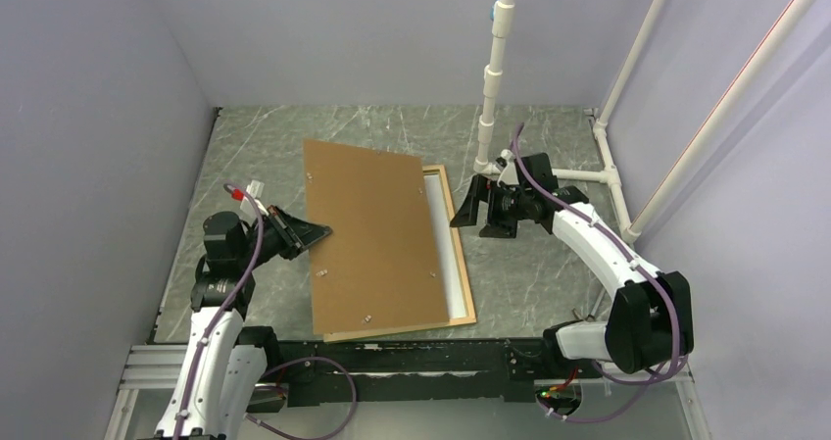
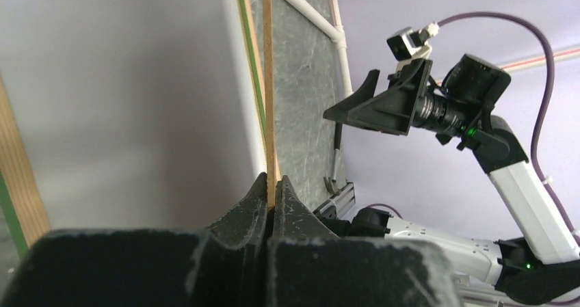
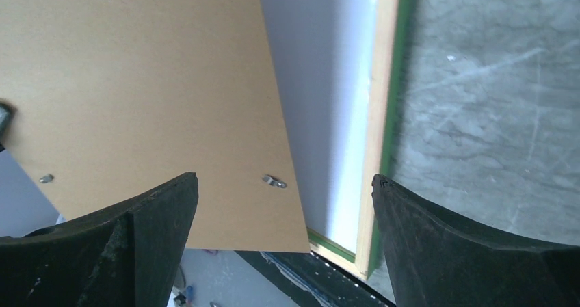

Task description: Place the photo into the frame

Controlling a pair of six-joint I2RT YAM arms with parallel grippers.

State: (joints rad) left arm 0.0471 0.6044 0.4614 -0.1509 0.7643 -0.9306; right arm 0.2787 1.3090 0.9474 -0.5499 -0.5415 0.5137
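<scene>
Plainly, the left pincer [image 1: 318,231] is clenched on the left edge of a brown backing board [image 1: 372,244]. In the left wrist view we see the thin board edge-on, pinched between the two dark fingers. The board is skewed against the frame [image 1: 463,273], with its far left corner sticking out well past the frame's far end. It covers most of the frame and leaves only the right rail and part of the near rail showing. We cannot tell how much of the board rests on what lies beneath it.

The frame lies flat on the grey marbled surface [image 1: 265,146], its light wood face up and a green line along its outer edge. Just inside the right rail we see a white strip, the photo [image 1: 446,264] with its plain back upward. It lies within the rails as far as we can see, and the rest of it is hidden under the board.

The right pincer [image 1: 483,215] is released, its jaws spread wide and holding nothing. It hangs above the far right part of the frame, just beside the right rail. Its own camera looks down between the fingers onto the board's right edge, the white strip and the wood rail. Small metal tabs [image 3: 274,181] are dotted on the board's upper face.
</scene>
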